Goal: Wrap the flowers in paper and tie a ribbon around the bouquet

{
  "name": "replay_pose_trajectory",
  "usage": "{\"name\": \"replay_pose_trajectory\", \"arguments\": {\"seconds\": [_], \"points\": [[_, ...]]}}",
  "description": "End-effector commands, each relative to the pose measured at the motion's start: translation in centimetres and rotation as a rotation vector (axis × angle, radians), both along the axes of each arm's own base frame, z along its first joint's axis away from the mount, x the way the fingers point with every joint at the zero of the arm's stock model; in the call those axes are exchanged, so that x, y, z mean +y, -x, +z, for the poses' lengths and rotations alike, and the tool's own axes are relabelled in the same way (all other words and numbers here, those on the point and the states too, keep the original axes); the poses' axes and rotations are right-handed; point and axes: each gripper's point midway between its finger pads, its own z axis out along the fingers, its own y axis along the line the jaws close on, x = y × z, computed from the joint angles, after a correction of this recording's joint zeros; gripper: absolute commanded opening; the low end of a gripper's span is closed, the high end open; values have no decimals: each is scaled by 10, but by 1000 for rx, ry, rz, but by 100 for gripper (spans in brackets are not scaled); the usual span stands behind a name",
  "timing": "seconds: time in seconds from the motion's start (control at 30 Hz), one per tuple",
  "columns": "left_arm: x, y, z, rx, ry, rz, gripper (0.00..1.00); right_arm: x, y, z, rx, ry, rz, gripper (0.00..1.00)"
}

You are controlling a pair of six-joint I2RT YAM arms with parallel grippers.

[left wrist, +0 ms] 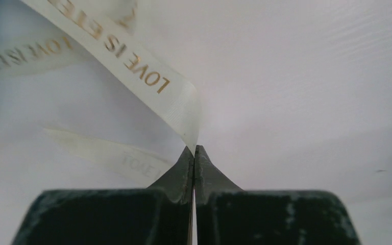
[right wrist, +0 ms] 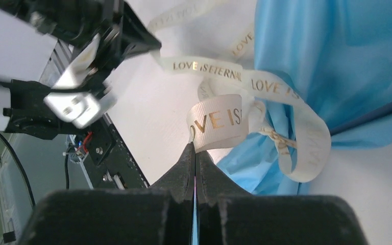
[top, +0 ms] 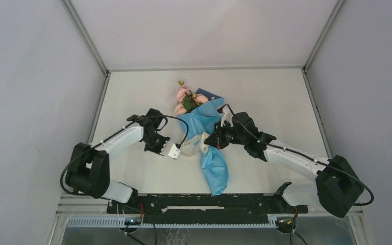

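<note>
Ribbon [right wrist: 217, 120], cream-white fabric lettered in gold, loops the blue paper bouquet [right wrist: 337, 61] just beyond the right gripper [right wrist: 194, 152], which pinches it; the left gripper [left wrist: 194, 153] pinches another stretch (likely tensioning a knot).

A: Obstructions at table centre?
B: The bouquet [top: 204, 131] lies along the midline. The ribbon [right wrist: 219, 120] is strung between the left gripper [left wrist: 195, 149] and the right gripper [right wrist: 195, 148], and both arms flank it closely.
A: Passable zones?
B: Bare table [top: 270, 97] far left, far right and beyond the blooms, bounded by the walls [top: 30, 76].
</note>
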Motion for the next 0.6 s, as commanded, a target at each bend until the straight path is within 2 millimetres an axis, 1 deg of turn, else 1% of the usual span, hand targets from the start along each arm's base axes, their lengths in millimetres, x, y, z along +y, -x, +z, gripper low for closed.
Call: {"name": "replay_pose_trajectory", "arguments": {"seconds": [0.0,0.07,0.13,0.2,0.27,0.33,0.37,0.4,0.43,0.53,0.57], "points": [[-47,54,64,137,170,-7,0,14,-19,38,-56,-71,-14,0],[-66,86,78,218,212,-2,0,15,-25,41,-42,-74,-24,0],[-88,111,90,270,268,12,0,16,-28,44,-29,-74,-22,0],[-111,120,100,294,345,49,0,19,-30,47,-10,-81,-15,0],[-140,120,113,289,431,86,0,21,-30,49,14,-86,1,0],[-170,129,125,315,513,93,0,22,-31,48,24,-82,1,0],[-187,133,133,326,559,89,0,21,-33,48,28,-83,-7,0],[-204,144,140,342,598,59,0,20,-34,49,37,-88,-14,0],[-220,150,146,352,636,46,0,19,-34,49,44,-94,-12,0],[-260,165,167,403,747,21,0,16,-37,52,38,-98,-18,0],[-272,166,173,419,780,19,0,13,-36,48,56,-82,-19,0]]}}
